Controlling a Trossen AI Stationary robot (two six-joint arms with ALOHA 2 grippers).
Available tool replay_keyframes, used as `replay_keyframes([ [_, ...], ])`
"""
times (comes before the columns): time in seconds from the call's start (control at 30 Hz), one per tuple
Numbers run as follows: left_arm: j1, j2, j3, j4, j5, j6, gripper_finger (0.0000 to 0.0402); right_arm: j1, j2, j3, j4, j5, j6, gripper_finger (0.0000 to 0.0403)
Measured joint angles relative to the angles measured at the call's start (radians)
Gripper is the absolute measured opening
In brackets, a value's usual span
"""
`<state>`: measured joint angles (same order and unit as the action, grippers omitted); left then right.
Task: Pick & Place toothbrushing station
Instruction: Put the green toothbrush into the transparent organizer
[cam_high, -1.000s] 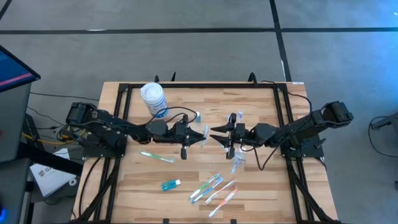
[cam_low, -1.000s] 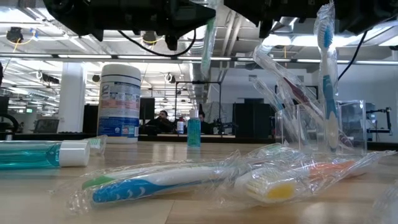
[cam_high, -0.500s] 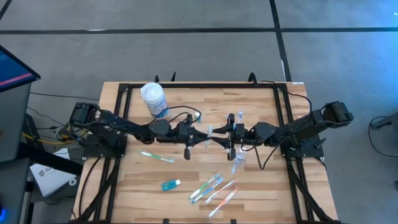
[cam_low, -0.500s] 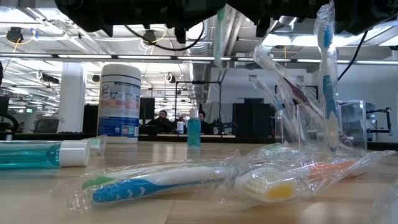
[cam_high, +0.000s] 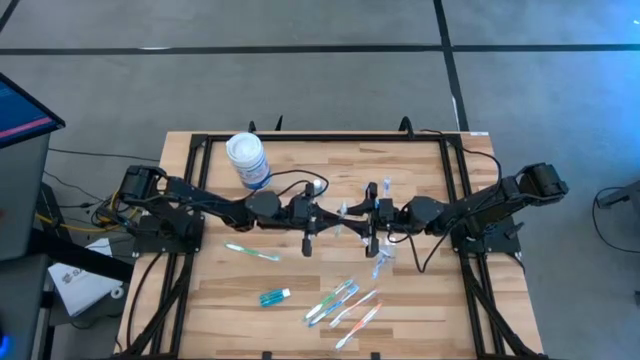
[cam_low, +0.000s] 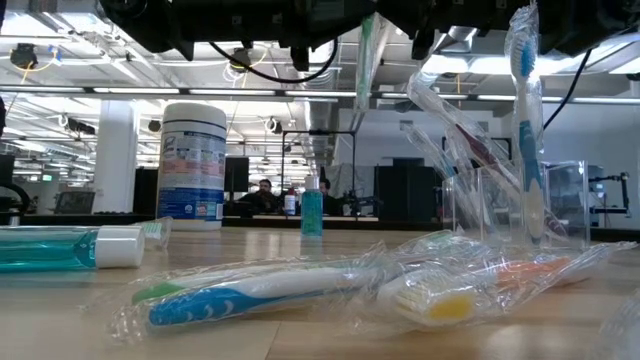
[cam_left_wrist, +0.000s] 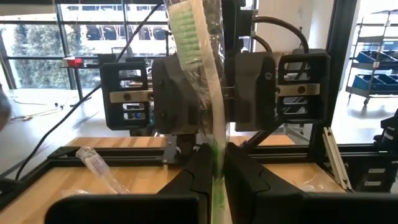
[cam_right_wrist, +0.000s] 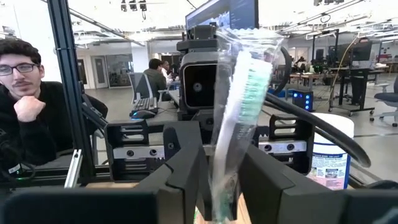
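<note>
My left gripper (cam_high: 330, 215) is shut on a green toothbrush (cam_left_wrist: 198, 68) in a clear wrapper, above the table's middle; the toothbrush also shows in the low view (cam_low: 365, 50). My right gripper (cam_high: 356, 220) faces it, open, with one finger on either side of the same toothbrush (cam_right_wrist: 233, 118). The clear plastic cup (cam_low: 515, 205) stands on the table with a blue toothbrush (cam_low: 525, 120) and others upright in it. Several wrapped toothbrushes (cam_high: 345, 300) and a teal tube (cam_high: 274, 296) lie near the front edge. My left gripper pinches the toothbrush's handle (cam_left_wrist: 217, 163) between its two fingers, wrapper and all. The fingers come level from the table's left side and lie across the handle. The toothbrush stands upright, bristle head up, lifted clear of the table.
A white canister with a blue label (cam_high: 247, 160) stands at the far left. One green toothbrush (cam_high: 252, 252) lies left of centre, and a small teal tube (cam_low: 312, 212) stands upright farther back. A dark frame (cam_high: 300, 138) runs round the table. A person (cam_right_wrist: 25, 81) sits beyond it.
My left gripper has gone toward the table's right edge with the green toothbrush, which stays upright and now stands between my right gripper's fingers.
</note>
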<state>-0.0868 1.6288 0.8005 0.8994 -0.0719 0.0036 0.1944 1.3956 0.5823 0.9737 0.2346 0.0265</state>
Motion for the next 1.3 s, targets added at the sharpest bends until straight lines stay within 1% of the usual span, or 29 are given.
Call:
replay_keyframes([
  [0.07, 0.000, 0.005, 0.000, 0.001, 0.000, 0.000, 0.0012, 0.000, 0.000, 0.000, 0.000, 0.000, -0.003, 0.0067],
  [0.17, 0.000, 0.006, 0.000, -0.001, -0.002, 0.002, 0.0014, 0.000, 0.000, 0.000, 0.000, -0.001, -0.008, 0.0025],
  [0.23, 0.000, 0.006, 0.000, -0.002, -0.001, 0.007, 0.0018, 0.000, 0.000, 0.000, 0.000, 0.000, -0.009, 0.0011],
  [0.33, 0.000, 0.006, 0.000, -0.001, -0.002, 0.006, 0.0024, 0.000, 0.000, 0.000, -0.001, 0.000, -0.013, 0.0017],
  [0.43, 0.000, 0.006, 0.000, -0.002, -0.002, 0.002, 0.0035, 0.000, 0.000, 0.000, -0.005, 0.000, -0.029, 0.0008],
  [0.6, 0.000, 0.005, 0.000, -0.002, -0.003, -0.003, 0.0053, 0.000, -0.004, 0.000, -0.012, 0.000, -0.047, 0.0005],
  [0.83, 0.000, -0.042, -0.033, 0.001, -0.010, -0.002, 0.0075, 0.002, -0.078, 0.000, -0.109, 0.010, -0.080, 0.0004],
  [1.07, 0.000, -0.118, -0.102, 0.001, -0.014, -0.002, 0.0085, 0.002, -0.180, 0.000, -0.251, 0.095, -0.089, 0.0004],
  [1.1, -0.001, -0.131, -0.119, -0.003, -0.014, -0.002, 0.0085, 0.005, -0.197, 0.000, -0.283, 0.116, -0.086, 0.0004],
  [1.2, -0.001, -0.158, -0.153, 0.000, -0.014, -0.014, 0.0085, 0.027, -0.240, -0.001, -0.371, 0.226, -0.083, 0.0004],
  [1.3, -0.006, -0.182, -0.183, -0.002, -0.014, -0.040, 0.0085, 0.055, -0.284, -0.001, -0.425, 0.295, -0.087, 0.0004],
])
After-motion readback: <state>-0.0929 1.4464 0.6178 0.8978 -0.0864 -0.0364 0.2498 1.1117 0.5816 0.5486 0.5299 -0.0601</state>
